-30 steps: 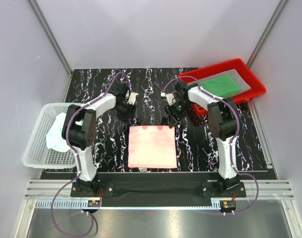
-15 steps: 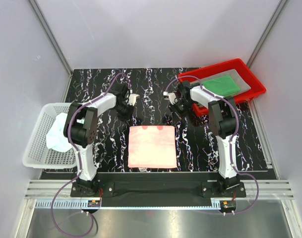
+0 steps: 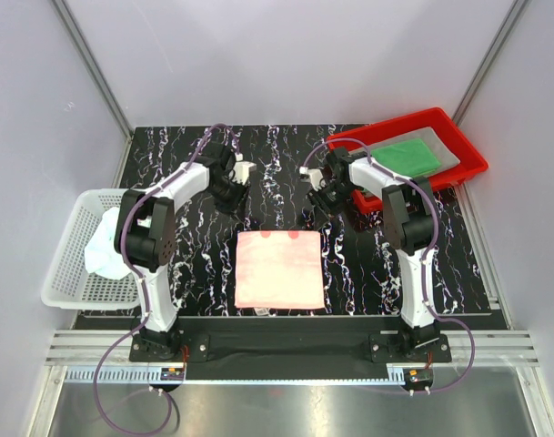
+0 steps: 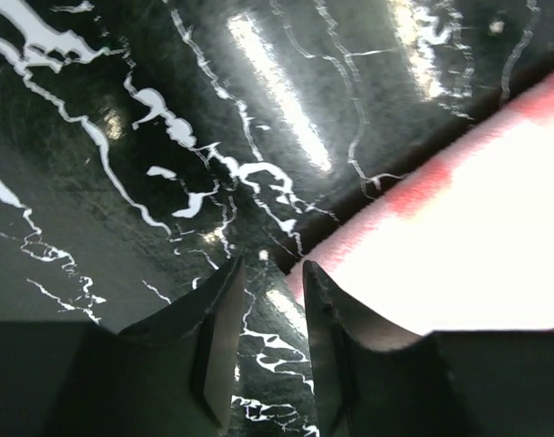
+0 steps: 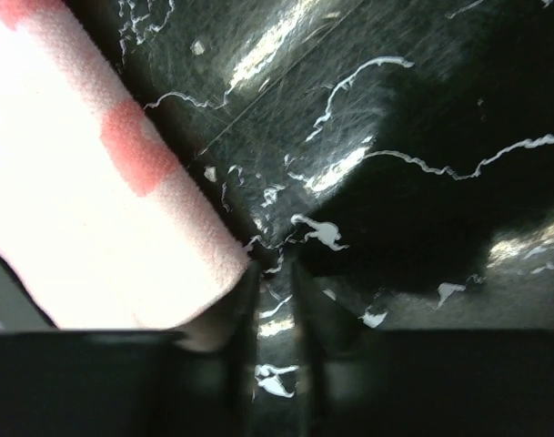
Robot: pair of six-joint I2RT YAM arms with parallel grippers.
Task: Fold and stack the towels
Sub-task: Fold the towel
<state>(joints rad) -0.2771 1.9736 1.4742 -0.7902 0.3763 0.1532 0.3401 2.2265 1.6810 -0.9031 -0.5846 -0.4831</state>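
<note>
Left gripper [image 4: 267,300]: the two dark fingers are seen standing apart with a narrow gap between them; only black marbled tabletop [image 3: 277,155] shows through the gap, and nothing is clamped. The pink towel's far left corner lies just beside the right-hand finger in the left wrist view. From above, the left gripper [image 3: 233,189] is found over bare table, just beyond the towel's far left corner.

Right gripper [image 5: 272,300]: the fingers are seen drawn near one another, a thin slit left between them, with tabletop visible through it. No cloth is pinched. The towel's corner sits touching or just beside the left-hand finger; contact cannot be settled. From above, the right gripper [image 3: 324,196] is placed just beyond the towel's far right corner.

Pink towel [image 3: 279,269]: laid flat as a neat square on the table, midway between the two arm bases, near the front edge. A few darker pink patches are noted along its far edge.

Green towel [image 3: 406,155]: spread flat in the red tray [image 3: 472,166], on top of a grey towel [image 3: 445,155] whose border shows around it. The tray is set at the table's far right corner, angled.

Pale towel [image 3: 102,244]: bunched loosely inside the white basket [image 3: 63,291], which stands off the table's left edge, beside the left arm.
</note>
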